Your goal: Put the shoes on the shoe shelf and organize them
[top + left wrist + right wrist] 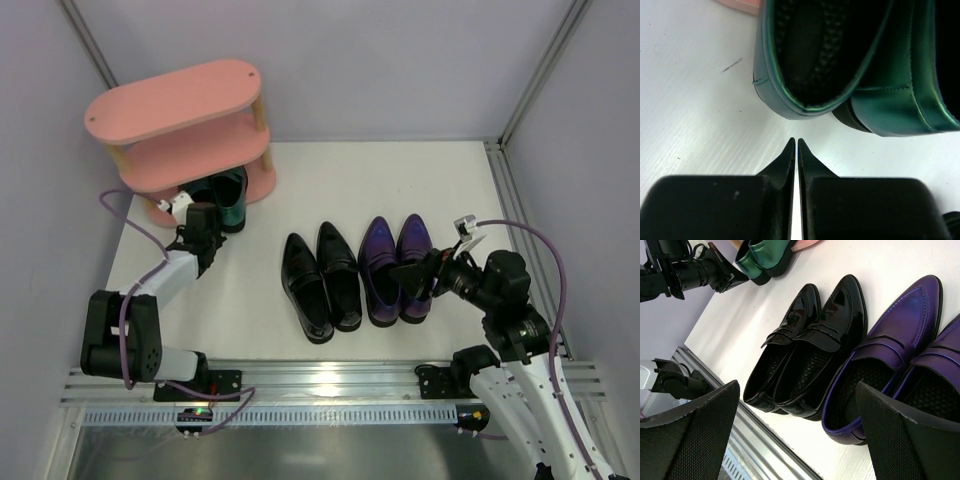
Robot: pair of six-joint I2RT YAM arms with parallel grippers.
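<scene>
Top external view shows the pink three-tier shoe shelf with oval boards and pale wooden posts (175, 100) at the far left of the white worktop (420, 185). A pair of glossy teal-green pointed loafers (228, 195) is tucked toes-first into its lowest tier, long axes running into the rack and heels jutting toward the left arm. The left arm's fingers (785, 162) are pressed together, their tips just short of the teal heels and not touching them. That stance looks suited to nudging the pair deeper rather than gripping it. Whether the teal pair sits fully on the bottom board cannot be told.

Mid-worktop, a glossy black pointed loafer pair (320, 280) and a glossy purple pointed loafer pair (395, 268) stand side by side, close together. Their long axes run near to far, toes aimed at the back wall and heels at the arm bases, which likely leaves the heels easy for the arms to reach. The right arm's fingers (695, 440) are spread wide well above the purple pair, apparently waiting, with nothing held. Two pairs remain unshelved.
</scene>
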